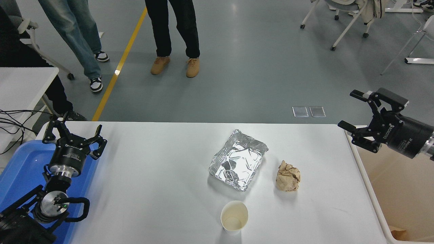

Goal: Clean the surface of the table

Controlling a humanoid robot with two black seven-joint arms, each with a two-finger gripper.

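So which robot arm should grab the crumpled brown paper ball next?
The right one, probably. The right claw is open and hangs over the table surface edge, on the same side as the paper ball and cream bin. The left claw sits far off over the blue bin.

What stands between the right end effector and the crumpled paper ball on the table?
Nothing visible. The right end effector hangs open past the table surface edge, over the cream bin; only bare tabletop separates it from the paper ball.
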